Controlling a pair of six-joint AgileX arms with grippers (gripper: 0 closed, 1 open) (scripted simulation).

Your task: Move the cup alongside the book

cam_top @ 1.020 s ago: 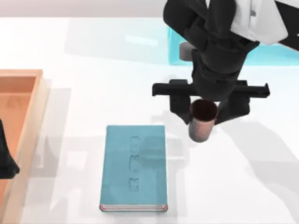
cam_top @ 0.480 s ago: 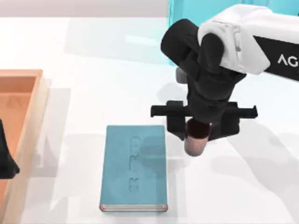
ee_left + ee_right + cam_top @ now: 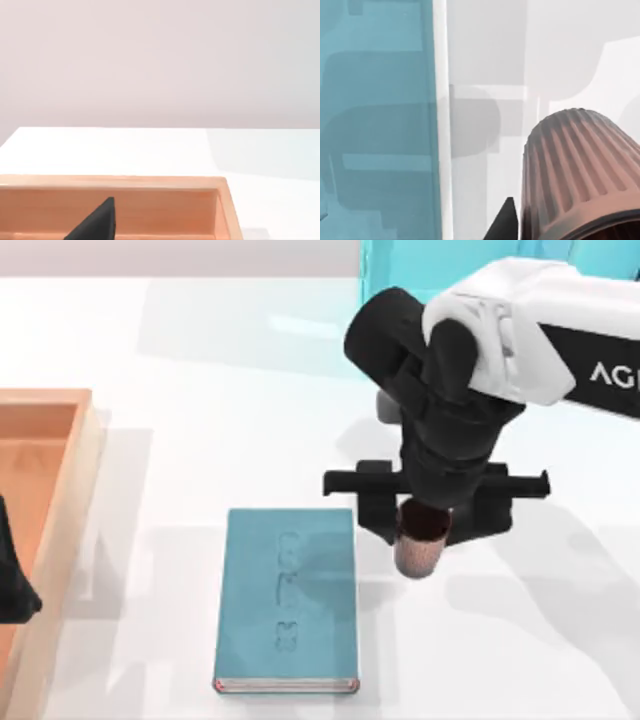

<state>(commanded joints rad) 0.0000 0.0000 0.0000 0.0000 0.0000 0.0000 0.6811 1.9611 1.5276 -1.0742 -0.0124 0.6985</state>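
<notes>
Your R gripper point(image 3: 422, 525) holds the cup point(image 3: 420, 545) upright just right of the book point(image 3: 288, 600); L gripper point(image 3: 12, 585) parked over the tray point(image 3: 60, 500), grip state can't tell.

- Top view: overhead, looking down at a slant on the white table point(image 3: 200, 390), well above the book point(image 3: 287, 600).
- Left wrist view: low, facing level across the wooden tray point(image 3: 150, 182), which also lies left of the book from above.
- Right wrist view: close, looking down beside the book point(image 3: 375, 125); shares the book's edge and the cup point(image 3: 575, 170) with the top view.
</notes>
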